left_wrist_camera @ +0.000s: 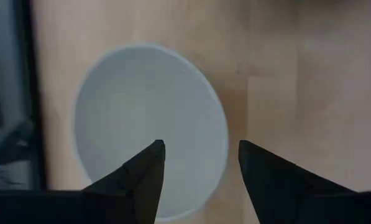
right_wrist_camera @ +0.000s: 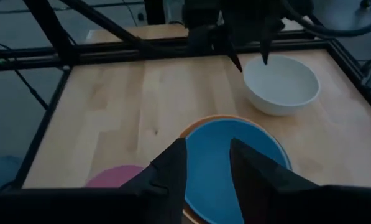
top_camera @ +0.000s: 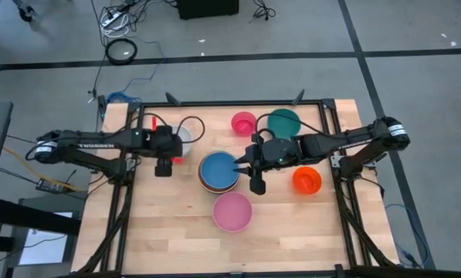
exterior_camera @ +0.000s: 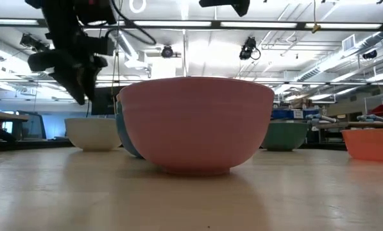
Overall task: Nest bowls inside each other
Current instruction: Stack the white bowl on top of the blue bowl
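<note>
The round white plastic bowl (top_camera: pixel 185 133) near the desk's far left edge sits directly beneath the left gripper (left_wrist_camera: pixel 201 163), jaws apart, while the right gripper (top_camera: pixel 245 164), slightly parted and empty, hovers over the blue bowl (top_camera: pixel 218 170) mid-desk.

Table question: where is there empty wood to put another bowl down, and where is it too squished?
Bare wood fills the table's front left corner, left of the big pink bowl, and the front right corner below the orange bowl. It is crowded mid-table: the right gripper hangs by the blue bowl, near the small pink and green bowls.
</note>
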